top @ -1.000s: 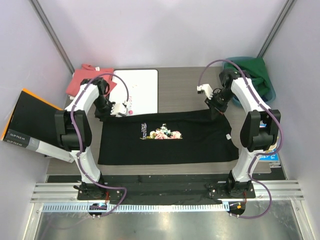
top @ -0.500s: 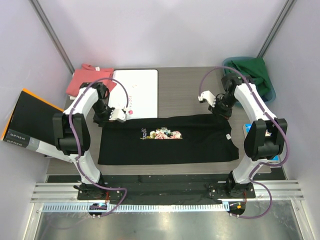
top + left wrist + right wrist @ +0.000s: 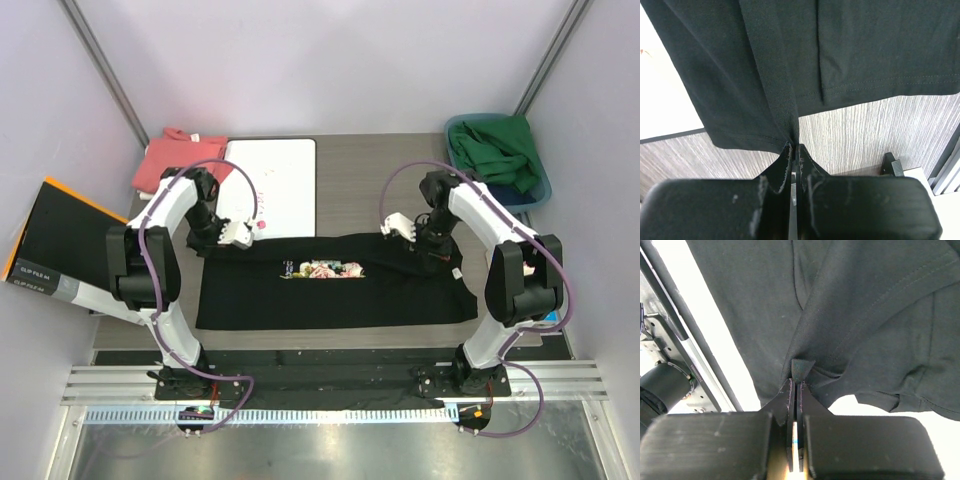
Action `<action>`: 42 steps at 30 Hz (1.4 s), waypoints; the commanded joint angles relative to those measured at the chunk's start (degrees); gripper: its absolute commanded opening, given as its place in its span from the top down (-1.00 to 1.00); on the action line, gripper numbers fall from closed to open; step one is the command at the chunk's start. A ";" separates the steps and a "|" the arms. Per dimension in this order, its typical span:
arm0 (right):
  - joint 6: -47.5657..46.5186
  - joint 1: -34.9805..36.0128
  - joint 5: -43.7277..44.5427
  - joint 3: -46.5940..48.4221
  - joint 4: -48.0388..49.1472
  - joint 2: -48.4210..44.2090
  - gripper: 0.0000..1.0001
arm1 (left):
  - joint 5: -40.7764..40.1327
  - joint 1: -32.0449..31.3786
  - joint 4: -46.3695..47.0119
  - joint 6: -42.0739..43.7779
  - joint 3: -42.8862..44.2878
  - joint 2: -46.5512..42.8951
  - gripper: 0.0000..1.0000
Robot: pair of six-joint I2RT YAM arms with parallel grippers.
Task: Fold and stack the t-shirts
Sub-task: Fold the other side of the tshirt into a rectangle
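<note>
Item: black tee point(image 3: 330, 290), mid-fold. L gripper point(image 3: 794, 148), R gripper point(image 3: 796, 382): both pinched shut on its lifted edge. Handling: keep edge taut between grippers, move level, equal pace.

We see a grey wood-grain worktop point(image 3: 370, 180) carrying a white board point(image 3: 285, 175) toward its far left, a blue bin point(image 3: 538, 192) of crumpled green cloth point(image 3: 495, 150) at its far right corner, and a flat black box with an orange edge point(image 3: 60, 235) tilted off its left side.
</note>
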 commanded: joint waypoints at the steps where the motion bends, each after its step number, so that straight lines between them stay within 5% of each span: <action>1: -1.25 0.70 1.37 -1.18 -6.30 -3.82 0.98 | -0.56 -0.52 -6.58 1.23 -0.91 -1.67 0.99; 35: -2.04 5.54 5.24 -11.20 -4.20 -8.39 0.97 | -0.03 -3.16 -8.96 1.58 -7.41 -3.78 1.00; 36: -2.31 5.71 5.50 -11.29 -4.98 -8.48 0.95 | -0.30 -3.16 -9.13 1.49 -7.41 -3.87 0.88; 38: -3.45 6.67 5.85 -12.08 -6.56 -8.31 0.65 | -0.82 -3.16 -9.22 1.41 -7.59 -3.52 0.39; 39: -4.23 6.85 5.85 -12.34 -8.40 -8.13 0.28 | -1.43 -3.16 -9.22 1.40 -7.59 -3.52 0.32; 42: -6.35 7.56 6.47 -14.10 -9.21 -9.79 0.04 | -2.49 -3.16 -8.61 1.32 -7.50 -2.99 0.16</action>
